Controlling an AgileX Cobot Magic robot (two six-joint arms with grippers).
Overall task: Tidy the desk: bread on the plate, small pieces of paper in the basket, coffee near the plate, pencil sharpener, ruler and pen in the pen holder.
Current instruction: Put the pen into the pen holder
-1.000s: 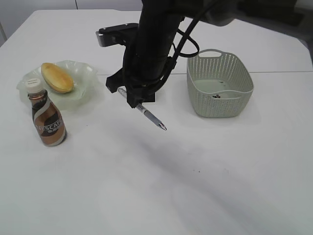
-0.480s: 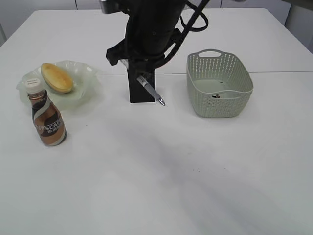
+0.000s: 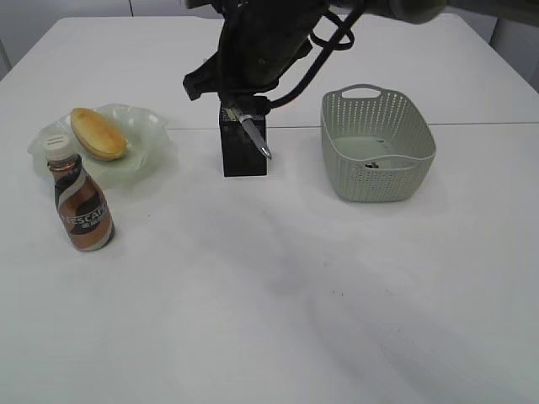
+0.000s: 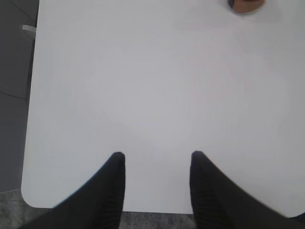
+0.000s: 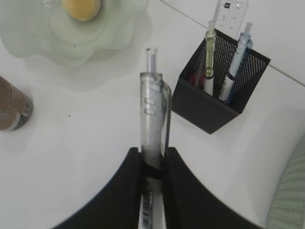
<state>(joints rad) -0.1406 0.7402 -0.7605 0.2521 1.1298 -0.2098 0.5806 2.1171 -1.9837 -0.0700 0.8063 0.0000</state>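
Above the black mesh pen holder (image 3: pixel 244 151), the right gripper (image 5: pixel 152 162) clamps a clear-barrelled pen (image 5: pixel 153 119) between its two dark fingers (image 5: pixel 131 186), which are closed almost together on the barrel; most of the pen juts out beyond the fingertips, and in the exterior view it hangs at a slant with its tip by the lower part of the holder's right side. The holder already contains two pens and the clear ruler (image 5: pixel 232 13) (standing against its far wall). To the holder's left, the bread (image 3: pixel 98 132) rests on the ruffled green plate (image 3: pixel 143 147), with the coffee (image 3: pixel 80 202) just in front of the plate. To the holder's right stands the basket (image 3: pixel 379 147). The left gripper (image 4: pixel 155 160) hovers over bare desk (image 4: pixel 157 86), its fingers spread about halfway and holding nothing.
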